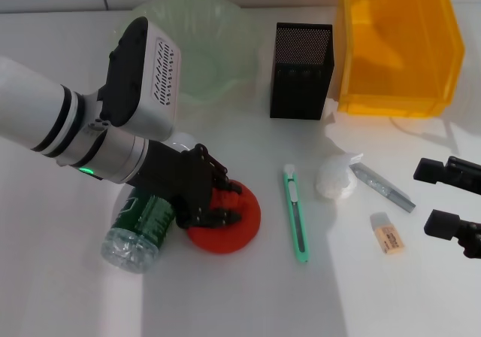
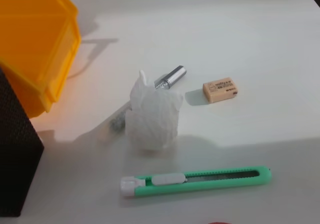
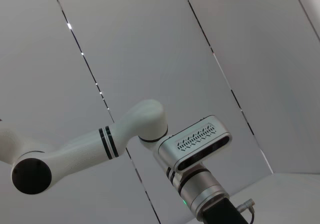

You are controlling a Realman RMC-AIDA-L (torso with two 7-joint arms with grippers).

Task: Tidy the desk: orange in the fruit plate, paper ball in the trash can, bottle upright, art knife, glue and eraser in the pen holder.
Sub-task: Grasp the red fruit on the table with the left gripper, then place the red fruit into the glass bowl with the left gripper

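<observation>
My left gripper (image 1: 214,201) is closing on the orange (image 1: 239,224), low over the table left of centre. The bottle (image 1: 141,230) lies on its side right beside them, touching the gripper. A green art knife (image 1: 296,214) (image 2: 195,180) lies to the right, then the white paper ball (image 1: 335,177) (image 2: 152,116), the silver glue (image 1: 383,187) (image 2: 170,77) and the eraser (image 1: 388,233) (image 2: 220,89). The black mesh pen holder (image 1: 301,70) stands at the back, with the green fruit plate (image 1: 197,47) to its left and the yellow trash can (image 1: 394,44) to its right. My right gripper (image 1: 449,200) hovers open at the right edge.
In the left wrist view the pen holder (image 2: 14,169) and the trash can (image 2: 35,44) fill one side. The right wrist view shows only my left arm (image 3: 197,146) against a panelled wall.
</observation>
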